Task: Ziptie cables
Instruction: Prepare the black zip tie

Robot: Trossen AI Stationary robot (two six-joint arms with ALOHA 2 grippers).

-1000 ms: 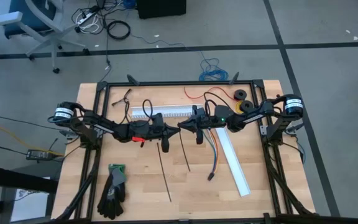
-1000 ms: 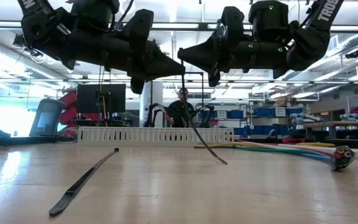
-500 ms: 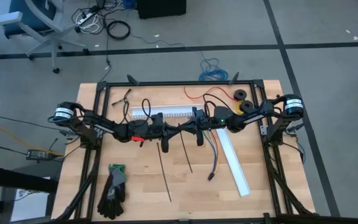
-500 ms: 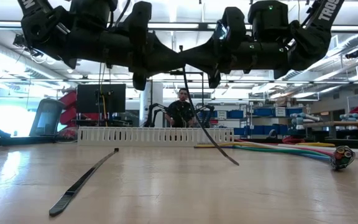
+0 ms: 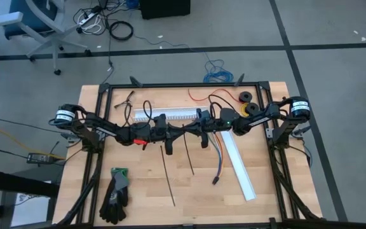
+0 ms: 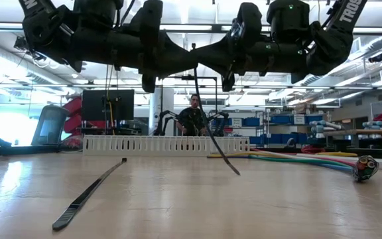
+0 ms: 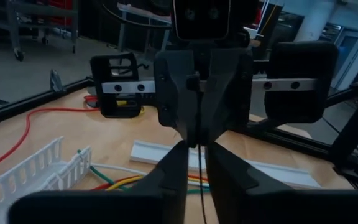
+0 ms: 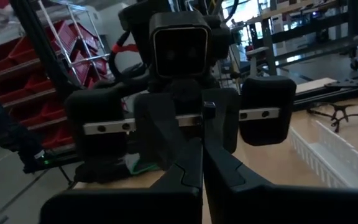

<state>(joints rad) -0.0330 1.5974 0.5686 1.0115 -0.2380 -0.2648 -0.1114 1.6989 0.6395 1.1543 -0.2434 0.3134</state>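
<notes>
Grippers meet tip to tip above the middle of the desk [image 5: 145, 191]. Right gripper [image 5: 184, 128] has its fingers pressed together on the upper end of a black zip tie [image 6: 212, 143], which hangs down from the grip and curves toward the desk surface. Left gripper [image 5: 180, 128] faces it directly; its fingers [image 7: 179, 165] stand on either side of the same tie, but whether they press on it cannot be told.

Cables [image 5: 219, 159] lie flat on the desk under and beside the right arm, running toward the front edge and ending at a small dark connector [image 6: 365, 166]. A white slotted channel [image 5: 170, 114] lies behind both grippers. A second zip tie [image 5: 168, 178] lies flat on the desk. Gloves [image 5: 115, 194] rest near the front left corner.
</notes>
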